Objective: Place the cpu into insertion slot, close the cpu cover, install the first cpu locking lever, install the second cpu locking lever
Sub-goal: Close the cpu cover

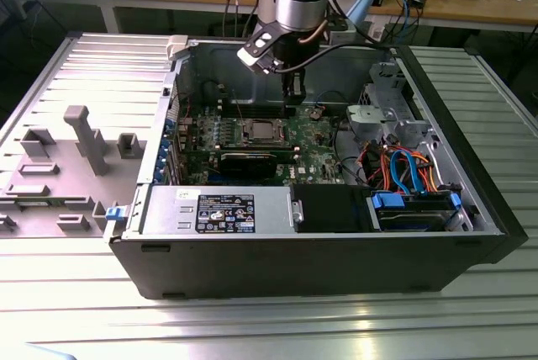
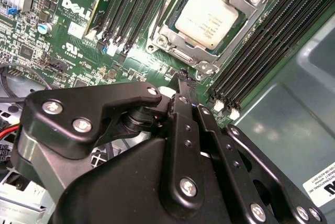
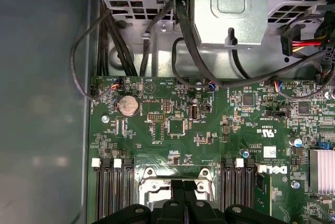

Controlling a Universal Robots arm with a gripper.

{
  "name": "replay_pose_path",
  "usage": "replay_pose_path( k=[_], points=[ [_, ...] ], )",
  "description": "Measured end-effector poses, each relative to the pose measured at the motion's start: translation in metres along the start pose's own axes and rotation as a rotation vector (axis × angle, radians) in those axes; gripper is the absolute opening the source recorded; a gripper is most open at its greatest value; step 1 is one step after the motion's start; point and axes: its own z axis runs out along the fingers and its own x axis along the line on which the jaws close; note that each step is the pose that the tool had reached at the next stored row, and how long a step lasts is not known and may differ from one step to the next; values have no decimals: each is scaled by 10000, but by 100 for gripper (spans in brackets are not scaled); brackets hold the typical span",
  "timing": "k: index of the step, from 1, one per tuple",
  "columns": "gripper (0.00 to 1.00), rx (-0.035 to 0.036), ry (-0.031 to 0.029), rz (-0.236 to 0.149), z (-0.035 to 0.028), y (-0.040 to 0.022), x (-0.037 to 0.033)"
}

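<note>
Open tower case (image 1: 319,267) lying flat mid-frame on a slatted metal table (image 1: 252,326). Gripper (image 1: 292,97) poking down from top centre, just upper right of the insertion slot (image 1: 261,131). Grey plastic fixture (image 1: 84,137) off at left. Blue and orange cables (image 1: 403,168) at right.

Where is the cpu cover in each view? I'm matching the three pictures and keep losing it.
Exterior view: the cpu cover lies mid-board inside the open case, under the arm.
Second wrist view: the cpu cover frames the cpu, just past the gripper.
First wrist view: the cpu cover sits partly behind the gripper.
Shared landmark: the black memory slots flanking it.
</note>
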Motion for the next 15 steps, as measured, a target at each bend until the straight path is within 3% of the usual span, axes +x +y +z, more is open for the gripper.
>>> replay_pose_path(
  k=[7,15],
  points=[
    [11,0,0,0,0,-24,0],
    [11,0,1,-1,-2,-139,2]
  ],
)
